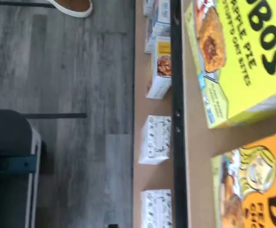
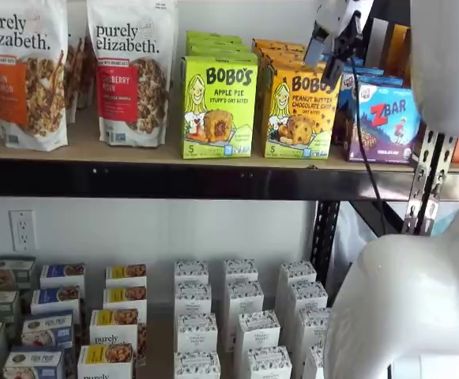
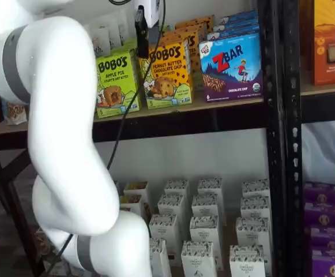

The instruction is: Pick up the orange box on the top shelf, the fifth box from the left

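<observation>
The orange box [image 2: 295, 115] stands upright on the top shelf [image 2: 166, 149], between a lime-green Bobo's Apple Pie carton [image 2: 218, 107] and a blue ZBar box [image 2: 383, 118]. It shows in both shelf views [image 3: 167, 73], and part of its face shows in the wrist view [image 1: 256, 190]. My gripper [image 2: 333, 54] hangs in front of the orange box's upper edge. In a shelf view its black fingers [image 3: 142, 27] overlap the box's upper left corner. The fingers stand open, and nothing is held.
More orange cartons [image 2: 278, 52] stand behind the front one. Purely Elizabeth bags [image 2: 31, 71] fill the shelf's left. A black upright [image 3: 277, 115] stands right of the ZBar box [image 3: 230, 66]. Small white boxes [image 2: 237, 308] fill the lower shelf. My white arm [image 3: 63, 144] stands in front.
</observation>
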Tool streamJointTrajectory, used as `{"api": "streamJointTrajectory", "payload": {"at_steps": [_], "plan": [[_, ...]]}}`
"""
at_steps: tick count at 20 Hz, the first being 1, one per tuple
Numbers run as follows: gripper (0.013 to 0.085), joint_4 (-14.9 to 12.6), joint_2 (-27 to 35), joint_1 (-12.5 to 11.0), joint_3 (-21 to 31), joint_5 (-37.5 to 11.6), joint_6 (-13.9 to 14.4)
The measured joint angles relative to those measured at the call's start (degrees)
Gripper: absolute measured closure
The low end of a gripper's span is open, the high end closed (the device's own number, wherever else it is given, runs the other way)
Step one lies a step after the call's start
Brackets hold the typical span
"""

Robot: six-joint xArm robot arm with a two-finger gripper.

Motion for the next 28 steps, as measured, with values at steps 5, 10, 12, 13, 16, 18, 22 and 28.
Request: {"api": "streamJointTrajectory", "payload": {"at_steps": [5,10,12,13,16,18,22,28], "plan": [[0.013,-3.54,1.3,0.89,-2.34,-2.47,-0.13],[0.013,-3.98,5.08,1.33,-7.16,-1.74,0.36],[0.013,-4.51,6.68,1.72,-8.96,-1.47,0.6],[0.013,-4.75,7.59,1.85,-9.9,-1.21,0.67],[0.013,-4.49,10.43,1.65,-12.75,0.7,0.63],[0.013,-4.02,11.42,1.35,-13.51,1.05,0.47],[0.013,-3.87,13.77,0.95,-15.48,2.45,0.07],[0.013,-3.33,15.12,0.83,-15.31,1.7,-0.16]]}}
